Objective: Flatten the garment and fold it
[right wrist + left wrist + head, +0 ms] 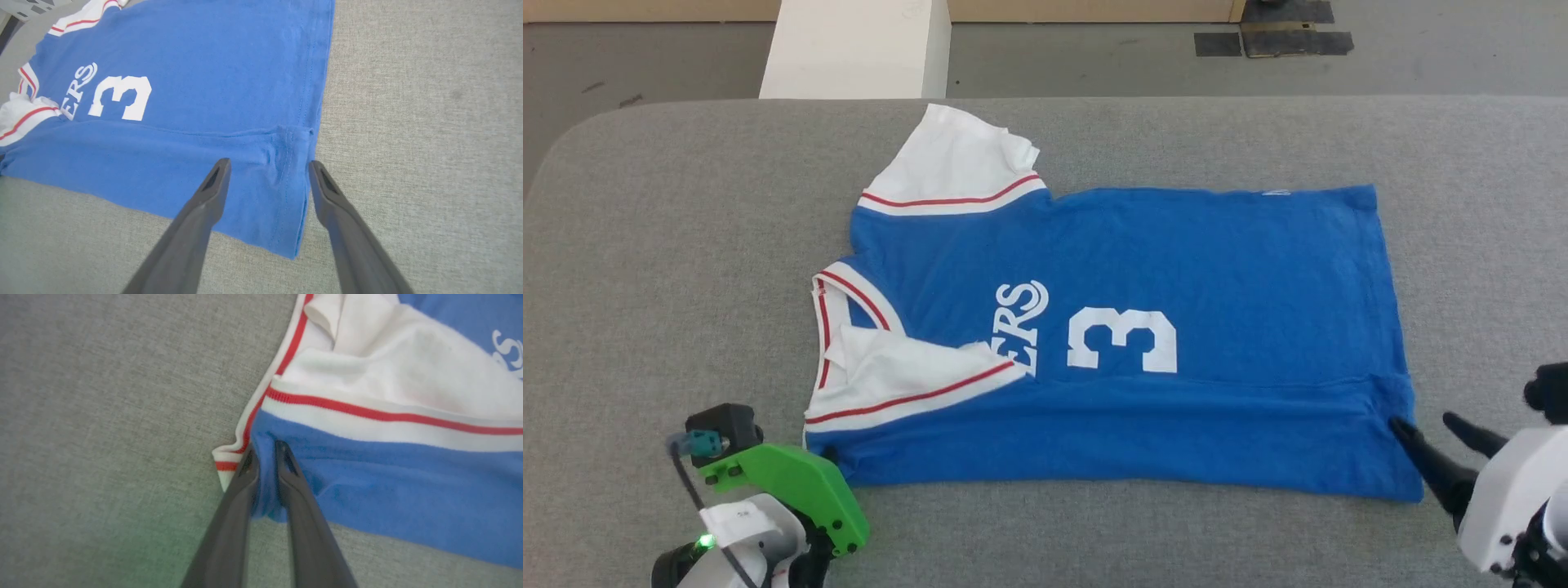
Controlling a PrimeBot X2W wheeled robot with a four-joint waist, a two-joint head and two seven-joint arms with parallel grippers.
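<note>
A grey floor (1094, 57) runs along the far side, with a white block (858, 49) standing on it and dark tape patches (1274, 37) further to the right. In front of that is the bench (686, 245), covered in grey woven cloth and rounded at its far left corner.

The garment (1176, 261), a royal-blue jersey, lies face up near the middle of the bench. It is turned sideways, with the red-striped white collar (827, 314) towards the robot's left and the hem (1392, 327) towards its right. A white "3" (1123, 339) shows on the chest beside the letters "ERS" (1021, 322). The near sleeve (907, 376), white with a red stripe, is folded in over the front and covers part of the lettering. The far sleeve (956, 163) sticks out towards the far edge, a little rumpled. A long crease runs along the near side of the body, and the cloth there looks doubled over.

The left hand (265, 451) is at the jersey's near left corner, just below the sleeve band. Its two fingers are drawn close together and pinch a small bunch of blue cloth between them. A green bracket (800, 486) sits above that wrist.

The right hand (269, 165) is at the near right hem corner with its fingers spread wide and nothing between them. One fingertip is over the blue cloth and the other is just off the hem's edge, over the bare bench.
</note>
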